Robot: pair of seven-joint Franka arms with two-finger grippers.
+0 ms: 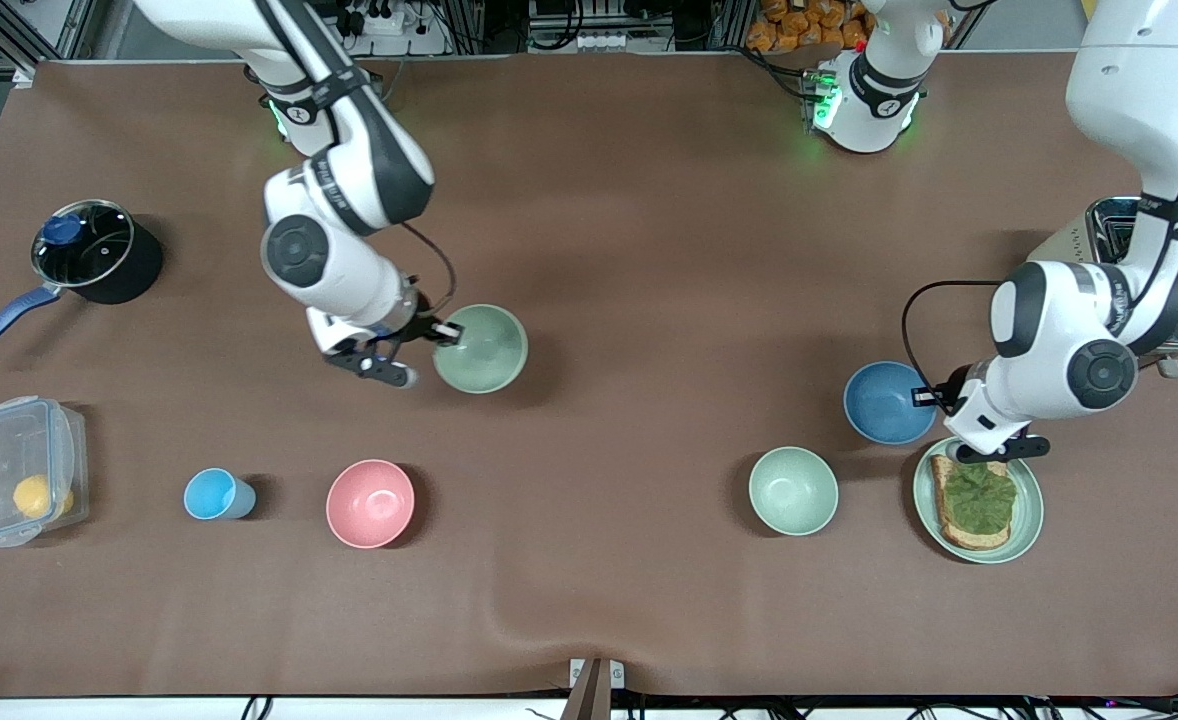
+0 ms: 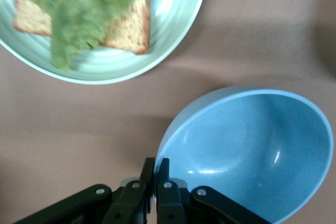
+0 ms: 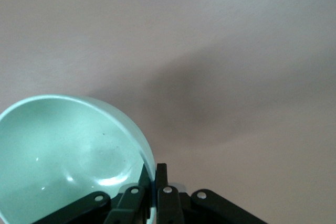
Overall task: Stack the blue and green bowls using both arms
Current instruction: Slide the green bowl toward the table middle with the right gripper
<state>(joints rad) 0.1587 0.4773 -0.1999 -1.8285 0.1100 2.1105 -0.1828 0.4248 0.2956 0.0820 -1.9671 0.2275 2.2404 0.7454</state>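
Observation:
My right gripper [image 1: 446,333] is shut on the rim of the sage green bowl [image 1: 481,350], which seems to hang a little above the table's middle, toward the right arm's end. In the right wrist view one finger of the gripper [image 3: 155,169] is inside the green bowl [image 3: 63,150] and one outside. My left gripper [image 1: 924,397] is shut on the rim of the blue bowl [image 1: 884,402] beside the toast plate. In the left wrist view the gripper [image 2: 156,163] pinches the rim of the tilted blue bowl [image 2: 247,150].
A pale green plate [image 1: 1031,505] with toast lies just nearer the camera than the blue bowl, and it shows in the left wrist view [image 2: 173,19]. A paler mint bowl [image 1: 793,490], a pink bowl [image 1: 370,503], a light-blue cup [image 1: 214,494], a clear box [image 1: 19,470], a lidded pot [image 1: 89,250] and a metal appliance [image 1: 1119,225] stand around.

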